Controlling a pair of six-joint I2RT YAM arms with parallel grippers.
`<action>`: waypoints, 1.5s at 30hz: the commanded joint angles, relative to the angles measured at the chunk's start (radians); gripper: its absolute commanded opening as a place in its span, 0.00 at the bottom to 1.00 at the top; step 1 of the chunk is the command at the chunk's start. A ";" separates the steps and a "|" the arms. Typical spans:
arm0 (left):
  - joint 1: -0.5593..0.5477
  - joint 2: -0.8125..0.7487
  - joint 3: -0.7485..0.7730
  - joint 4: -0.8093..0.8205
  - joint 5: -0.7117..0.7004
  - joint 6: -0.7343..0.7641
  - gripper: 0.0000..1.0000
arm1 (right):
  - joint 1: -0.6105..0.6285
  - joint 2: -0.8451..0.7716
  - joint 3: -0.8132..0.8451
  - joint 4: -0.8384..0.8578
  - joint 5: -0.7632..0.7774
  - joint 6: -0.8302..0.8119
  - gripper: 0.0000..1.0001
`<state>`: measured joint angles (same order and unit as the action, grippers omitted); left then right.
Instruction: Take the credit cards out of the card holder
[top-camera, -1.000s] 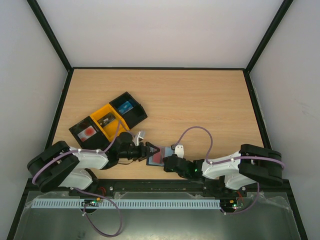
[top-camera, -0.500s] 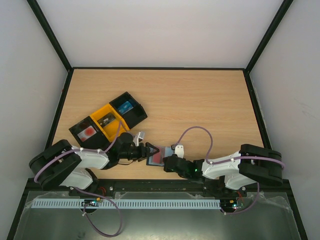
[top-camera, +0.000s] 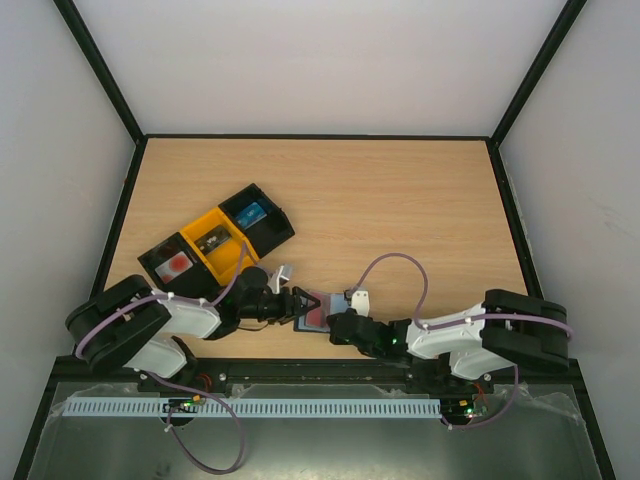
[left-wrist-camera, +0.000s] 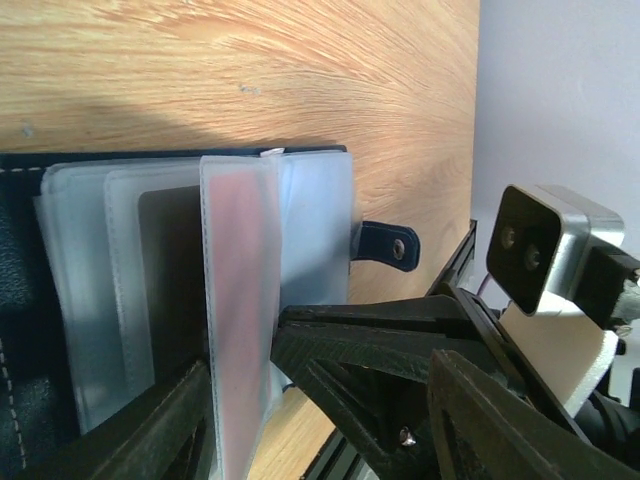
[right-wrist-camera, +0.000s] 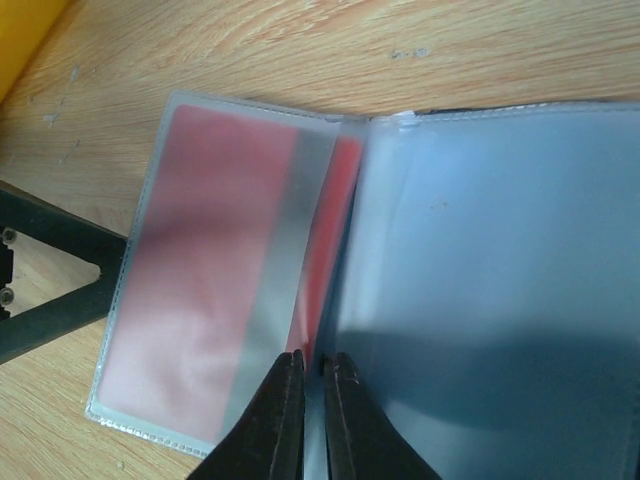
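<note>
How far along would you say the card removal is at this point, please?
Done: the white-and-red card, the dark card and the blue card lie in the trays. In hand: the right jaws pinch a clear sleeve of the open card holder, with the left jaws open at that sleeve. Left: a red card sits inside the holder, not yet pulled out.

The red card blurs behind a frosted sleeve; the card holder runs off frame.

No legible txt, nos. or logos on card holder or trays.
</note>
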<state>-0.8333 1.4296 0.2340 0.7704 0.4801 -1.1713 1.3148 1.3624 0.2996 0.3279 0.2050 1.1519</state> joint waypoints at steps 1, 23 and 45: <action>-0.012 -0.030 -0.012 0.029 0.007 -0.005 0.58 | -0.003 -0.045 -0.035 -0.039 0.040 -0.006 0.09; -0.097 0.108 0.067 0.206 0.032 -0.085 0.57 | -0.004 -0.575 -0.041 -0.324 0.274 0.036 0.14; -0.137 0.115 0.083 0.081 -0.078 -0.024 0.54 | -0.005 -0.585 -0.036 -0.347 0.236 -0.008 0.16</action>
<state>-0.9710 1.5726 0.3325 0.9203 0.4675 -1.2476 1.3148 0.7181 0.2642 -0.0360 0.4423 1.1622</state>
